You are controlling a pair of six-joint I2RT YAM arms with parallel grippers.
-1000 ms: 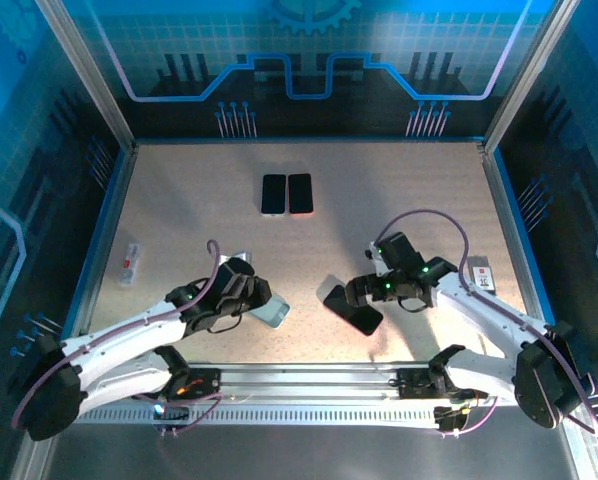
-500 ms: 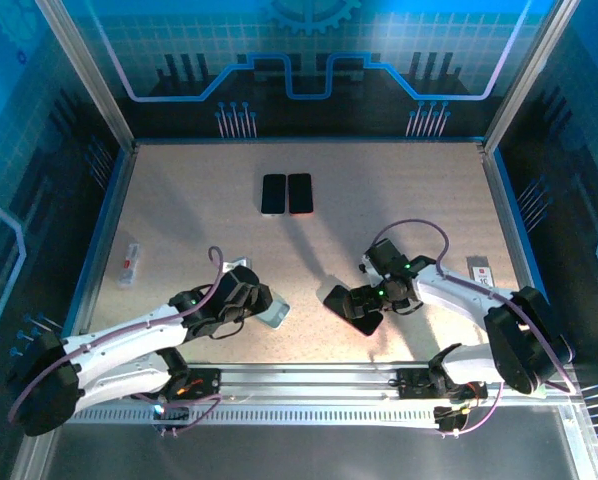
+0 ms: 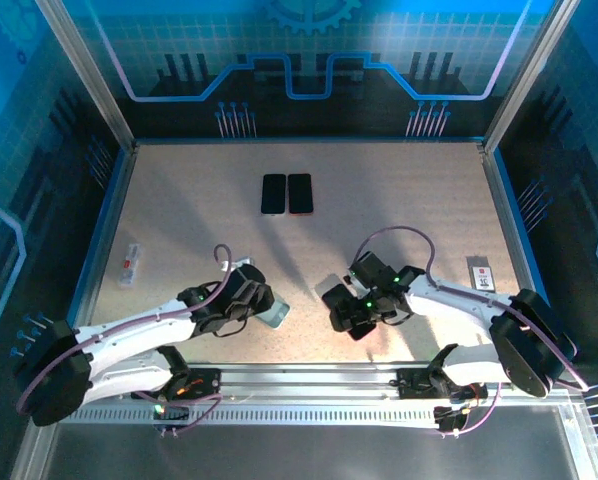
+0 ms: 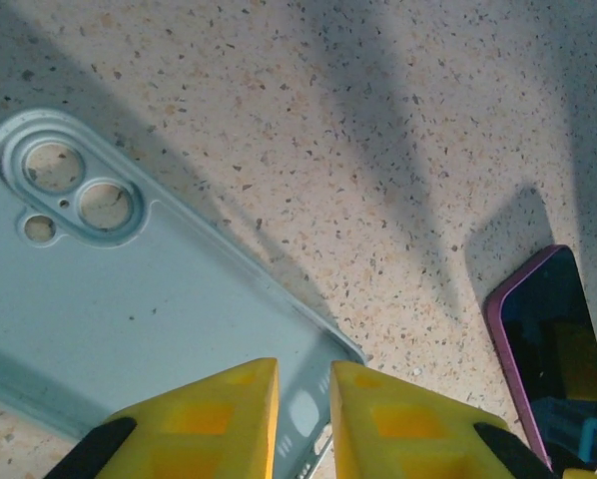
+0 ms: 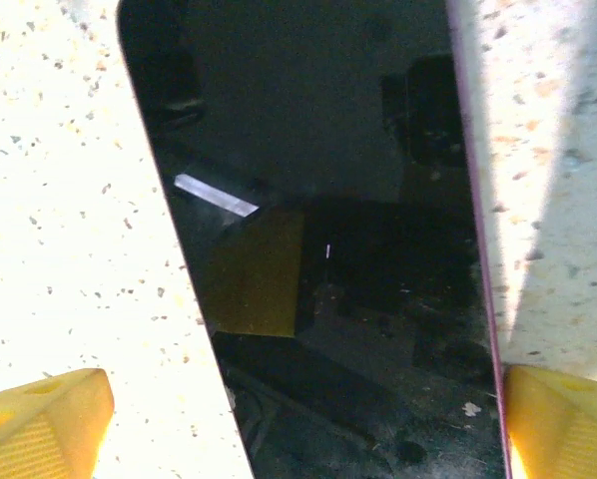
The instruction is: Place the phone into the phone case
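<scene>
- Pickup of the phone (image 5: pixel 318 249) under way, by the look of it: right hand (image 5: pixel 298 424) spread wide, one finger off each long edge.
- Calls next for lowering, closing on those edges, then carrying across to the phone case (image 4: pixel 129 299).
- Lies flat on the surface (image 4: pixel 378 150), screen up: dark glossy glass, purple rim, near the case.
- Appears to hover above the pale case's rim with left hand (image 4: pixel 303 419), nearly pressed together.

Setting: enclosed robot test cell, lab type. Speckled table (image 3: pixel 399 190) boxed in by aluminium frame posts (image 3: pixel 84 75) and blue wall panels (image 3: pixel 309 50) printed with circuit and gear graphics. Left arm (image 3: pixel 129 338) and right arm (image 3: pixel 474 305) are bolted to a slotted metal rail (image 3: pixel 309 378) at the near edge.
</scene>
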